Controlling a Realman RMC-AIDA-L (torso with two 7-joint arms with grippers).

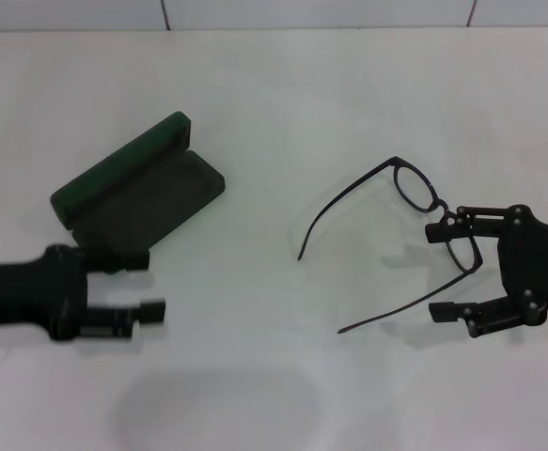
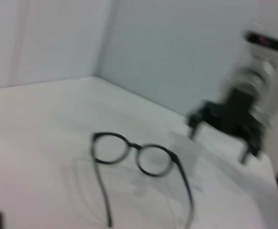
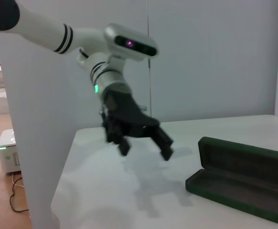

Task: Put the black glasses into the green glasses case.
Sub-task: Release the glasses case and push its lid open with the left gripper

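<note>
The black glasses (image 1: 414,185) rest on the white table right of centre, temples unfolded and pointing toward the middle; the left wrist view shows the glasses (image 2: 135,147) from behind. My right gripper (image 1: 440,271) is open at their lens end, one finger by the bridge, the other near the nearer temple; contact cannot be told. It also shows far off as the right gripper (image 2: 220,142). The green glasses case (image 1: 151,202) lies open at the left, lid raised; the case (image 3: 243,183) holds nothing. My left gripper (image 1: 153,282) is open just in front of it, also seen as the left gripper (image 3: 146,149).
The white table (image 1: 255,376) runs back to a pale wall. A white partition (image 3: 34,143) stands beside the table on the left arm's side. Bare tabletop lies between the case and the glasses.
</note>
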